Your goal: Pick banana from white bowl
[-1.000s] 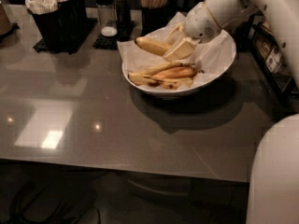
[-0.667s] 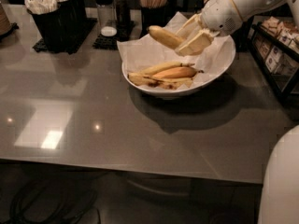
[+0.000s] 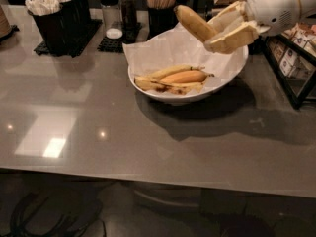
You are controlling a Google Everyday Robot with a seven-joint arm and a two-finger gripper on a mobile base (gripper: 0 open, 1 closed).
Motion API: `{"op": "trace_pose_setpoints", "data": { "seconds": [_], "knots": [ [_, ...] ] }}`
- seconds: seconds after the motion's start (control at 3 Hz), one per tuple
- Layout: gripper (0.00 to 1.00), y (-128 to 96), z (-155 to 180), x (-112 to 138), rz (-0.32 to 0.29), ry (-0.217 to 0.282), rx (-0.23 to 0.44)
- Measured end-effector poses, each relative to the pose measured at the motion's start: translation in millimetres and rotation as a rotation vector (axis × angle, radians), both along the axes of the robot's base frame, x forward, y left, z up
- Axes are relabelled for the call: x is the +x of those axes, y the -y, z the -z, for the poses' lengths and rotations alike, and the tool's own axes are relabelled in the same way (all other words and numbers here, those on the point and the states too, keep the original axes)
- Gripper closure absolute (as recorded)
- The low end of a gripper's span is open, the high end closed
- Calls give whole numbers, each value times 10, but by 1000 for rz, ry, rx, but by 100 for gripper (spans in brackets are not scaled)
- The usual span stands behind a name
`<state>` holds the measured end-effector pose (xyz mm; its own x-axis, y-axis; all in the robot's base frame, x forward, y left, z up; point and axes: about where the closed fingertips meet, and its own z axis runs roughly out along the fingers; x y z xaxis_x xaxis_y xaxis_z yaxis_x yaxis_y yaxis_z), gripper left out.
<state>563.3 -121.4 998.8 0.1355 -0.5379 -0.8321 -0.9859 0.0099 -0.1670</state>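
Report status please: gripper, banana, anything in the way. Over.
Gripper above far right rim of white bowl, jaws shut on banana. Banana held in air, out of bowl. Other bananas lie below, not touching it.

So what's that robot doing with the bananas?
The robot is picking a banana out of the white bowl. Its gripper, at the upper right, has its jaws shut on the banana and holds it in the air above the bowl's far right side. The other bananas lie in the bowl, which sits on the grey table.
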Motion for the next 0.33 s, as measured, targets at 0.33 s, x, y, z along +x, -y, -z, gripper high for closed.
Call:
{"op": "trace_pose_setpoints", "data": {
  "seconds": [0.33],
  "knots": [
    [100, 42, -118, -400, 38, -19, 147]
  ]
}}
